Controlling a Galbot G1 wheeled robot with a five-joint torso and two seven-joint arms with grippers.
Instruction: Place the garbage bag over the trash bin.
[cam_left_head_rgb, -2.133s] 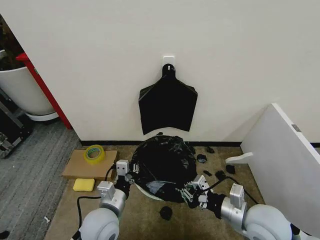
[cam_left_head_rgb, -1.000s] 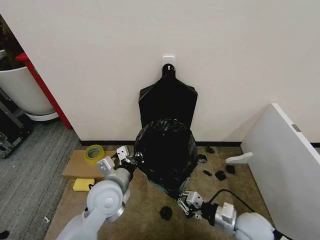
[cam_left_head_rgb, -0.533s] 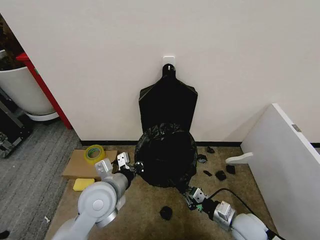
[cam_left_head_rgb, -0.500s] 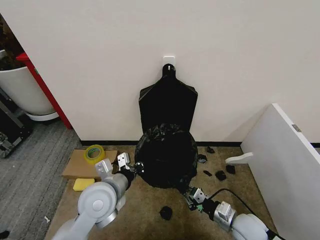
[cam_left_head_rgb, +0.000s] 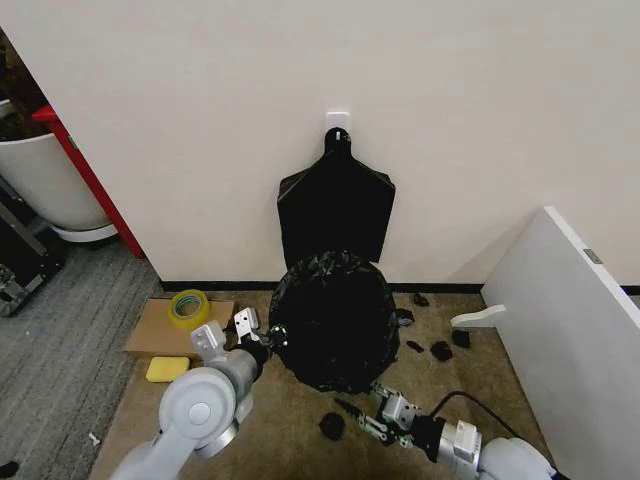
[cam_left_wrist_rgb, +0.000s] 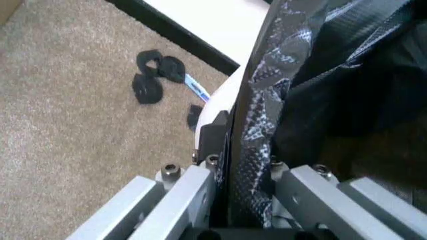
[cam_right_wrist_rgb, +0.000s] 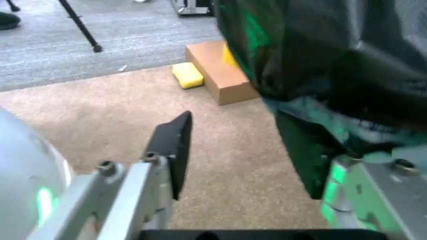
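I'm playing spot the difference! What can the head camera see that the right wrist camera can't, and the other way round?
Head view's extras: the flat black fan-shaped bundle on the wall, the yellow tape roll, and the left tool pinching the crinkled black plastic garbage bag. Right wrist view's extras: a thin black stand leg on the grey floor, plus a close look between the right tool's open fingers. Shared: the garbage bag, the brown cardboard box, the yellow sponge, and the right tool, low in front of the bag.
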